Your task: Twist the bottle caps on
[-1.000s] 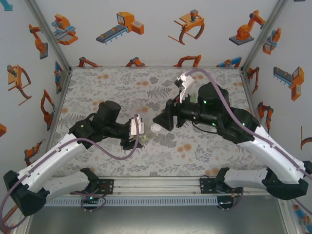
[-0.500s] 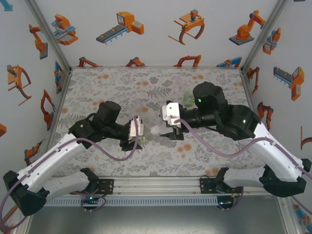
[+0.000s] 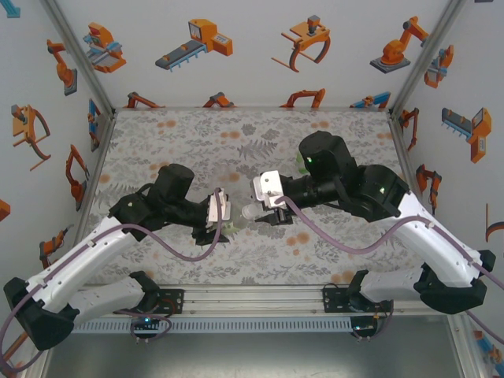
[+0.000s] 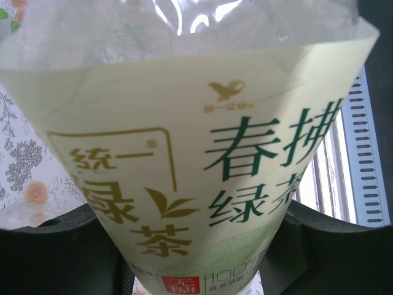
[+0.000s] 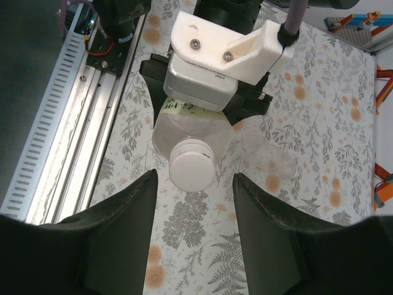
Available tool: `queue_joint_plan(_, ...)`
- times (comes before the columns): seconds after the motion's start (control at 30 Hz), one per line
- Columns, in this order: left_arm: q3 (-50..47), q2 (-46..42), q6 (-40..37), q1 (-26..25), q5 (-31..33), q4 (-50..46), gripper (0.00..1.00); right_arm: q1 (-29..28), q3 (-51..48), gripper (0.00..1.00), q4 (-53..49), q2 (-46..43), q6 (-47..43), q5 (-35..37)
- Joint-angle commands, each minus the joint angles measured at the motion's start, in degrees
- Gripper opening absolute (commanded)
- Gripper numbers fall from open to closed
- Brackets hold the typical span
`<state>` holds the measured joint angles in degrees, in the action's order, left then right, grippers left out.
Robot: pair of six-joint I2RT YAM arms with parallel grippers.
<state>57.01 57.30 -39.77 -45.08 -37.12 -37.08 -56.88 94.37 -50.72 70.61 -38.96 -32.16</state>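
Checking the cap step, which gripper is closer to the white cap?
Right. The right gripper straddles the white cap, jaws open; the left gripper grips the bottle at its label.

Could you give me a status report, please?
Left gripper shut on labelled bottle. Right gripper open, jaws straddling white cap on its neck. Path clear.
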Motion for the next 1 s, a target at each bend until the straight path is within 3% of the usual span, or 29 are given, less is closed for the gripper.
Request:
queue_joint_plan(0.0,1.6,-1.1,-1.5,-0.2,-1.4,-0.6,0.00,-0.3,0.1,0.49,1.3,0.3,-0.8,-1.8)
queue_joint_plan(0.7,1.5,-1.4,-0.9,-0.3,-1.4,-0.8,0.00,-0.3,-2.6,0.42,3.8,0.1,-0.6,-4.3)
queue_joint_plan(0.97,1.6,-1.4,-0.8,-0.3,-1.1,-0.8,0.00,-0.3,-2.7,0.30,3.6,0.2,0.3,-4.3)
